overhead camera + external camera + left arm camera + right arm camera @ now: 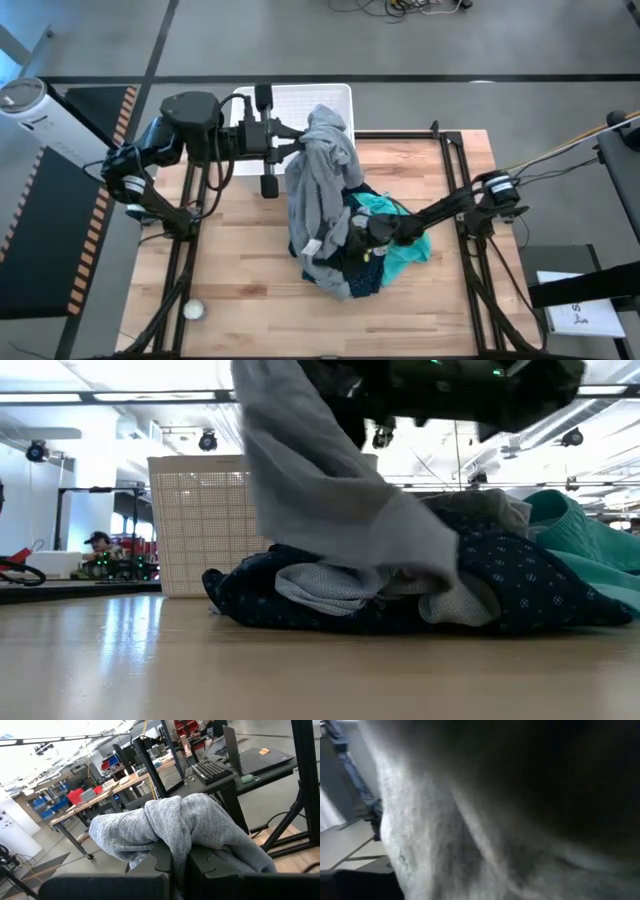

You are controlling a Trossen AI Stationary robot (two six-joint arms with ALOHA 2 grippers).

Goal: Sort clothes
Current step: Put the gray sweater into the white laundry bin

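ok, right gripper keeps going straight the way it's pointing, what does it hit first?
Most likely the grey garment. The right gripper, fingers open, points across the pile toward the hanging grey cloth, which fills its wrist view. Depth is unclear; the navy dotted garment below may brush first.

Both robot arms are dark, almost black. The left arm (165, 140) has a big round joint like a fat ball and a long straight part with a blocky end. Black cables loop beside it. Its two fingers (205, 865) are dark with stepped, notched edges. The right arm (455, 205) is thinner, with a small round silver-and-black joint and thin cables behind it.
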